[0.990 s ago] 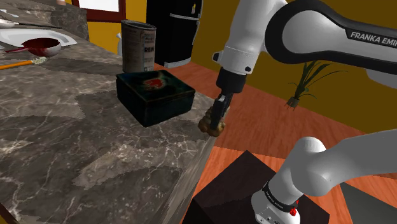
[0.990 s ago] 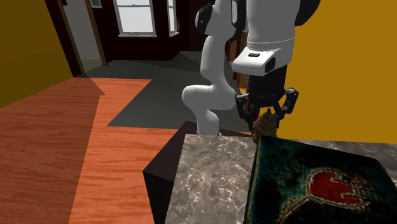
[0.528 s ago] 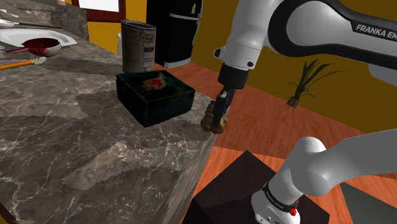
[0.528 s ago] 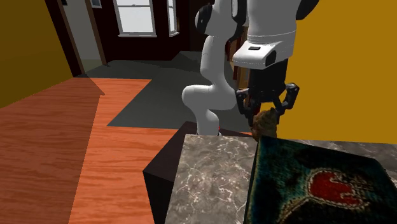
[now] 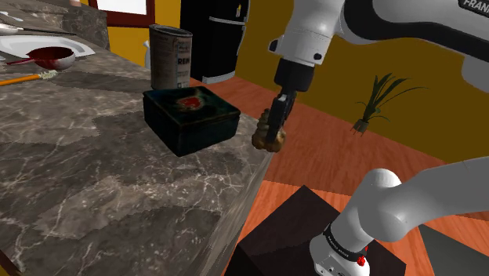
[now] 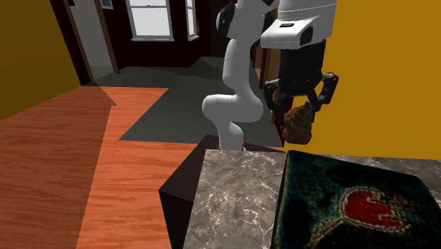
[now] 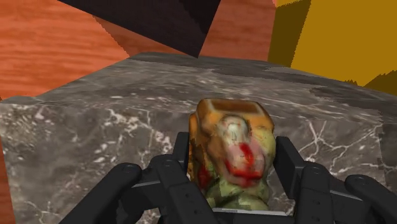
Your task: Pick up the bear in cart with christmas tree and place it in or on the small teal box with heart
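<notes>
Bear (image 7: 230,153) clasped in tool (image 6: 300,107), above counter (image 5: 117,172).

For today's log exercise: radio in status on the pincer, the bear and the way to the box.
Status: pincer shut on bear. Bear in the air at the counter edge, apart from teal box. Nothing between them.

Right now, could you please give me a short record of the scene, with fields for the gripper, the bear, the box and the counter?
gripper: shut on the bear figurine, pointing down
bear figurine: in the air, clear of the marble counter, near its corner
teal box: on the counter, closed, red heart on top, nothing on it
bear versus box: beside it, toward the shoulder view's right, not over it
also there: can behind the box
status: picked up, not yet placed
</notes>
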{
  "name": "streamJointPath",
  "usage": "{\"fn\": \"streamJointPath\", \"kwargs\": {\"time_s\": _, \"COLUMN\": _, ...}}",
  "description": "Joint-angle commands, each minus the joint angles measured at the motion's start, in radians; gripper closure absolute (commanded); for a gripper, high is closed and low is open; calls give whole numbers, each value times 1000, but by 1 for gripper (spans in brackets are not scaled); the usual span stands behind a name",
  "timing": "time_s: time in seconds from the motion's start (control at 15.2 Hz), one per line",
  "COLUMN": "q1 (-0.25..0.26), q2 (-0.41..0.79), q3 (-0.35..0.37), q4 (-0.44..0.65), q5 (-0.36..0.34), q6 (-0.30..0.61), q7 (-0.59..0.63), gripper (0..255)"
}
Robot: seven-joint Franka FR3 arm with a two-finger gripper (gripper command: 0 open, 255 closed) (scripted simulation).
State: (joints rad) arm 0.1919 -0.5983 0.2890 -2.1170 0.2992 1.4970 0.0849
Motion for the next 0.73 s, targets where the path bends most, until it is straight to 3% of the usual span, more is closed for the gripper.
{"fn": "streamJointPath", "kwargs": {"time_s": 0.0, "q1": -1, "q2": 9, "q3": -2, "q4": 36, "q5": -3, "q6": -27, "q7": 6, "gripper": 255}}
{"fn": "streamJointPath", "kwargs": {"time_s": 0.66, "q1": -8, "q2": 63, "q3": -13, "q4": 214, "q5": -16, "q6": -150, "q7": 33, "gripper": 255}}
